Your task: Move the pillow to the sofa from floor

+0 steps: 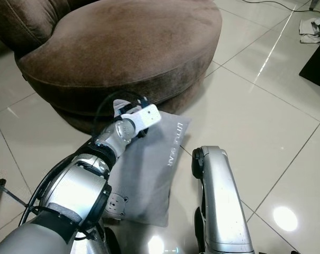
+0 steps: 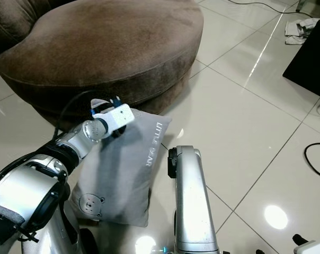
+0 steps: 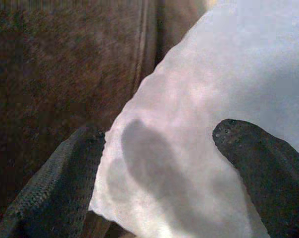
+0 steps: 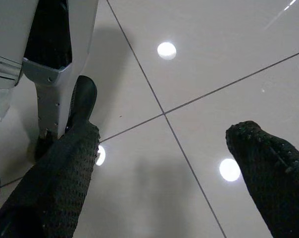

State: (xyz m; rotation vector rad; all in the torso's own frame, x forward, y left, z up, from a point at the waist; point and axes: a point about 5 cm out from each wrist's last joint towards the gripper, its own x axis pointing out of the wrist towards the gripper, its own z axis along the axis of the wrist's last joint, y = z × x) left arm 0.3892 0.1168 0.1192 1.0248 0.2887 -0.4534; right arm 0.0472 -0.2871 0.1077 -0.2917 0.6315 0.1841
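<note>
Head pair: looking forward and down from above onto the grey pillow, lying on the tiled floor against the brown sofa. Same scene in both eyes, shifted slightly sideways between them. Left wrist view: very close, aimed along two parted black fingers at the pillow's corner beside the sofa's base. Right wrist view: facing down at a slant between parted fingers at floor tiles, well apart from the pillow.

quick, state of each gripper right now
left gripper: open, fingers astride the grey pillow corner, not shut on it
right gripper: open, holding nothing
</note>
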